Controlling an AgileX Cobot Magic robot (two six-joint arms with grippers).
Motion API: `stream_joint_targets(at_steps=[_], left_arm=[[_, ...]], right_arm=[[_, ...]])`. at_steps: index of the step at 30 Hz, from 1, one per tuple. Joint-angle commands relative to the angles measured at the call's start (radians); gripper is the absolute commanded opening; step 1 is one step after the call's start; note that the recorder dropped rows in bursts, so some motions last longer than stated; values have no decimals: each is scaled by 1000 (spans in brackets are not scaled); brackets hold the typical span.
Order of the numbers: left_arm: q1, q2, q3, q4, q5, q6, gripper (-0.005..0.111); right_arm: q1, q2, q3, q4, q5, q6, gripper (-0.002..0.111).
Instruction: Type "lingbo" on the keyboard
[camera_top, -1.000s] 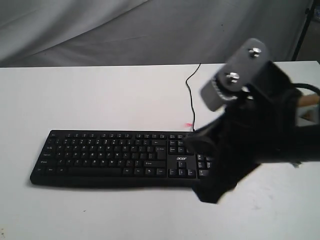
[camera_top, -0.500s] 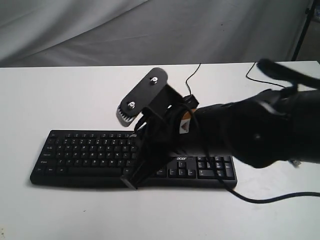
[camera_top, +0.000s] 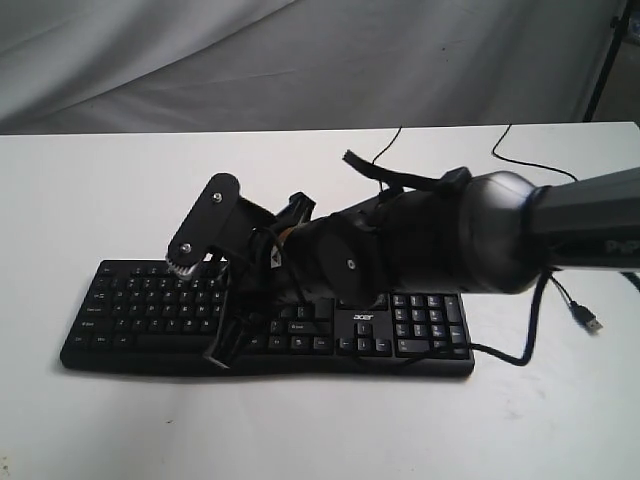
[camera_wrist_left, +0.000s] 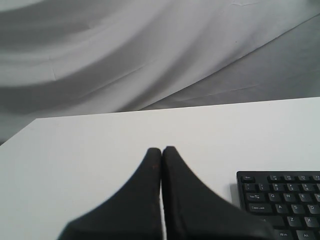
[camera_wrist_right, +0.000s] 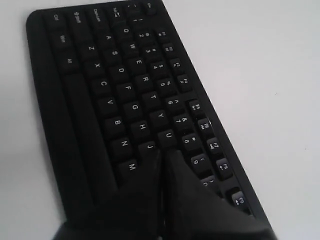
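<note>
Keyboard (camera_top: 140, 310) lies flat on white table (camera_top: 100, 200); right gripper (camera_wrist_right: 162, 154), jaws pressed together with nothing between them, points its tip beside the white J and U legends, contact unclear. Left gripper (camera_wrist_left: 161, 150) is likewise closed and empty, bare table beyond it, near the keyboard's Esc/Caps Lock corner. White "acer" logo (camera_top: 363, 317) reads clearly beside the number pad.

White table (camera_top: 100, 200), plain and matte. Lying flat on it: black keyboard (camera_top: 130, 310), with thin black cable (camera_top: 388, 142) trailing toward the far edge. Loose USB plug (camera_top: 590, 322) at the right.
</note>
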Motion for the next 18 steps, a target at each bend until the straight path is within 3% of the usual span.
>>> stream_joint_targets(at_steps=[1, 18], left_arm=[[-4, 3, 5, -1, -4, -3, 1], [-4, 3, 5, -1, -4, -3, 1]], right_arm=[[-3, 46, -24, -12, -30, -57, 0], [-43, 117, -24, -19, -83, -68, 0]])
